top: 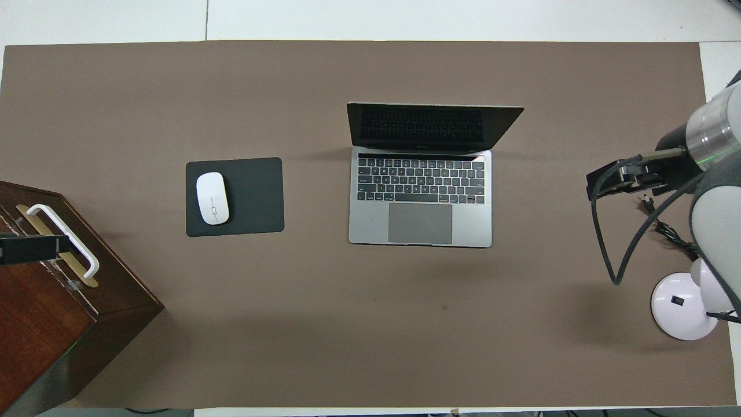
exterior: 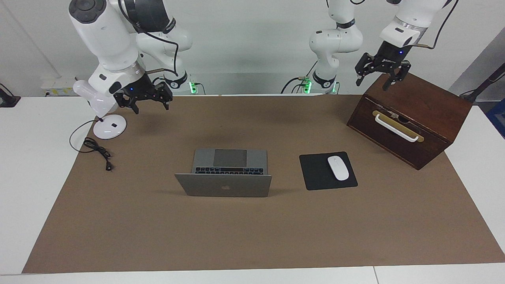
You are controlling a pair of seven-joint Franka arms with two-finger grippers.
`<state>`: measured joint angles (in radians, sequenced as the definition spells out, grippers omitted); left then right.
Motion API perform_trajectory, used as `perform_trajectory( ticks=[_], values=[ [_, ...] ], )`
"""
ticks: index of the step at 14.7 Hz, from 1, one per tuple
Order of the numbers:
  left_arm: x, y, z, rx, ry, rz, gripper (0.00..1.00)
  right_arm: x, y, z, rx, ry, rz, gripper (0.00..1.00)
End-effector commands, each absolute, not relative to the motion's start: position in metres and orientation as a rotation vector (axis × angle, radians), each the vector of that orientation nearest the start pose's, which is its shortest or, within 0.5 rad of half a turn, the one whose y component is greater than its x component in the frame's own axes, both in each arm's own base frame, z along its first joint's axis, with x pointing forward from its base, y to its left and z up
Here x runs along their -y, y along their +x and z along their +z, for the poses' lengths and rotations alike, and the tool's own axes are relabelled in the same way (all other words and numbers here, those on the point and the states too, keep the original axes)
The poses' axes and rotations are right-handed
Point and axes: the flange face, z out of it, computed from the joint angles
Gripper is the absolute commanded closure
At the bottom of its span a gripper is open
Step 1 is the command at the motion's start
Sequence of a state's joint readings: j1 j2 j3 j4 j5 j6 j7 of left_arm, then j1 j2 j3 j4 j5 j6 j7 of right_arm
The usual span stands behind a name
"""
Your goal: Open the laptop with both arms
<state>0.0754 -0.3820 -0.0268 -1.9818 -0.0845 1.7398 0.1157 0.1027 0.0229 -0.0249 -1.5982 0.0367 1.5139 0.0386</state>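
- Since the laptop (exterior: 223,178) stands with its lid raised and keyboard showing, I judge the opening itself done; what remains looks like retreat or rest
- The laptop sits mid-table on the brown mat (exterior: 252,236), trackpad edge toward the robots, lid leaning away from them, with the mouse pad (exterior: 327,170) and mouse (exterior: 338,168) beside it toward the left arm's end
- The right gripper (exterior: 149,101) hangs over the mat near the lamp (exterior: 107,118), well apart from the laptop, fingers spread and holding nothing
- The left gripper (exterior: 377,77) hovers over the wooden box (exterior: 410,118), fingers likewise parted and empty
- If the lid needs more tilt, the next move would call for one gripper to steady the base by the trackpad while the other pushes the lid's top edge gently; a one-sided push could slide the machine
- The mat lies flat on a white table (exterior: 23,177); a loose cable (exterior: 96,152) trails from the lamp, and a pale wall stands at the robots' end
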Motion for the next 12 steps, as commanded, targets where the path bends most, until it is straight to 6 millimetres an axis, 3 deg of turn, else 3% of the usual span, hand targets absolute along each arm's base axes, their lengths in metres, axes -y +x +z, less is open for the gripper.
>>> perform_trajectory(
  ticks=[1, 6, 9, 11, 12],
  values=[
    [-0.033, 0.45, 0.65, 0.048, -3.142, -0.307, 0.0, -0.046, 0.549, 0.594, -0.079, -3.085, 0.148, 0.0],
    [-0.037, 0.495, 0.661, 0.041, -3.167, -0.13, 0.0, -0.043, 0.55, 0.602, -0.16, -3.081, 0.16, 0.0],
    [-0.039, 0.507, 0.647, 0.041, -3.171, -0.048, 0.0, -0.04, 0.55, 0.617, -0.164, -3.079, 0.167, 0.0],
    [-0.04, 0.505, 0.633, 0.041, -3.167, 0.057, 0.0, -0.02, 0.556, 0.612, -0.224, -3.071, 0.161, 0.0],
    [-0.038, 0.504, 0.626, 0.034, -3.155, 0.098, 0.0, -0.019, 0.556, 0.612, -0.226, -3.067, 0.159, 0.0]
  ],
)
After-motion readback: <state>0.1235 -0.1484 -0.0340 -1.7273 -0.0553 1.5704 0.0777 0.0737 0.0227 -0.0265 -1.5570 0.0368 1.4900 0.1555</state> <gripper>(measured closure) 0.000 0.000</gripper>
